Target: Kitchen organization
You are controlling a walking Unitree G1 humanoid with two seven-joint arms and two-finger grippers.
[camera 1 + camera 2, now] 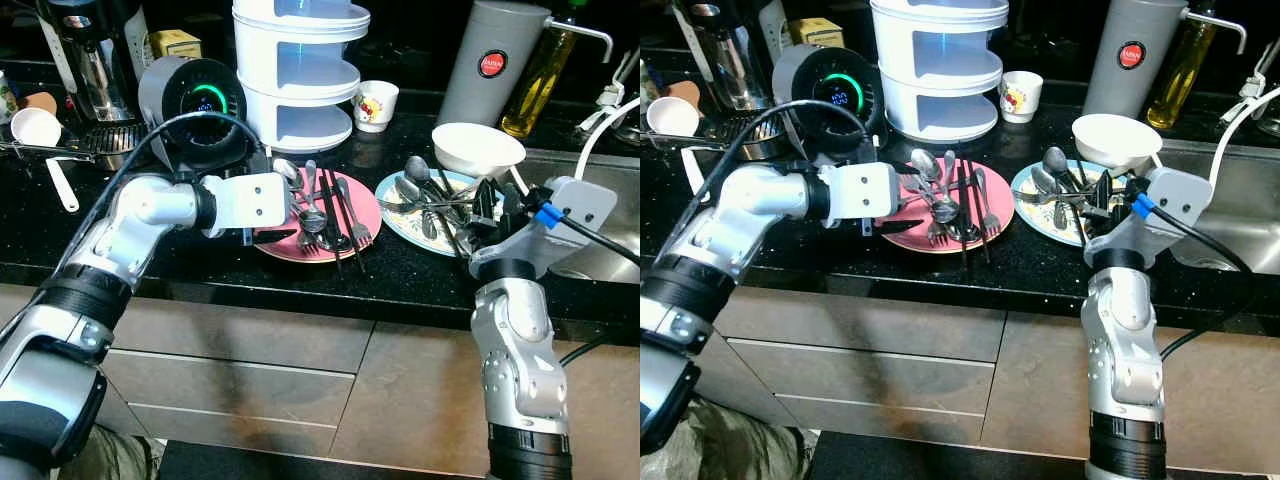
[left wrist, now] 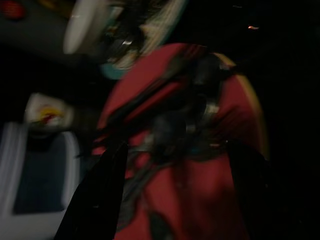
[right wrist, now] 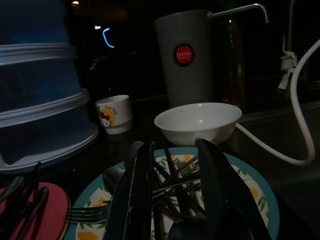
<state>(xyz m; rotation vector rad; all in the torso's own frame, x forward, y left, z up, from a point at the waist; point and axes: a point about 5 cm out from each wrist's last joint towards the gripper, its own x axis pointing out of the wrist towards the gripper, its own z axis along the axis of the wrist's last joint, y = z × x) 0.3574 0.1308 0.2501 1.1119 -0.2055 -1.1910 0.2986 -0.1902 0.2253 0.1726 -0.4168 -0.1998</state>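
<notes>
One readable bit is the round red badge [image 3: 183, 54] on the tall grey thermos [image 3: 187, 60] behind the white bowl [image 3: 198, 122]. It says "JAPAN", and the smaller line under it is too tiny to read.

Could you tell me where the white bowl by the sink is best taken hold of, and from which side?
I would pinch the white bowl at its near rim, one finger inside and one outside, coming from above and in front. It stands upright and open with a thin flared rim, and the right hand over the floral plate of cutlery is already just in front of it. The grey flask crowds its far side.
</notes>
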